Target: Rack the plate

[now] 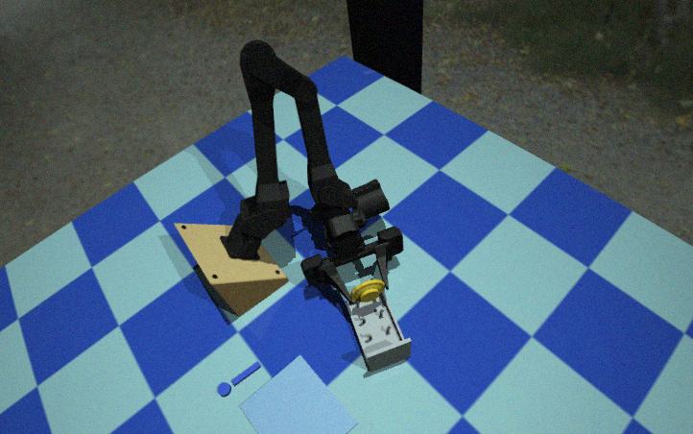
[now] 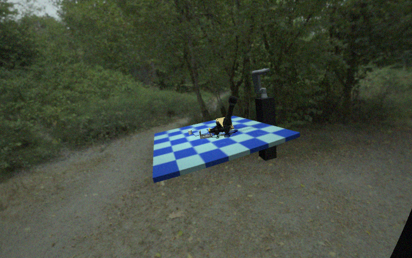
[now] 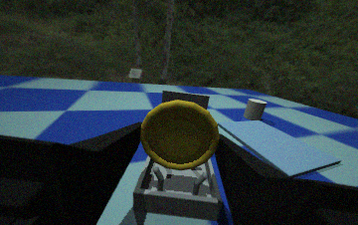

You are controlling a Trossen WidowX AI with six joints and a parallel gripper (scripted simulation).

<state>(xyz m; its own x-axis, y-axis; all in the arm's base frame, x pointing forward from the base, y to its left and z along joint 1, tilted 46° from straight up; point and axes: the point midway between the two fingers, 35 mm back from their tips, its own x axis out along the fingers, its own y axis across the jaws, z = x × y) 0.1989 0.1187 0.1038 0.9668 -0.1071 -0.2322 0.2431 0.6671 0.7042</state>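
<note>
Pick done: hand (image 1: 364, 285) is pinching the yellow plate (image 1: 367, 290) by its edges, one finger on each side, plate lifted off the table (image 1: 511, 255). Plate already on edge, upright, hanging right above the arm-side end of the grey dish rack (image 1: 380, 332). In the wrist view the plate (image 3: 179, 133) shows its round face square to the camera, with the rack (image 3: 179, 191) directly below and its rails running away from the lens. So the plate's face looks along the rack's length and its flat plane runs across the rails, which looks right for a slot. Lower rim seems just above the rack's pegs; can't tell if it's touching.

Left: lower into a slot between the rails, release, move the arm away. None of those done yet.
</note>
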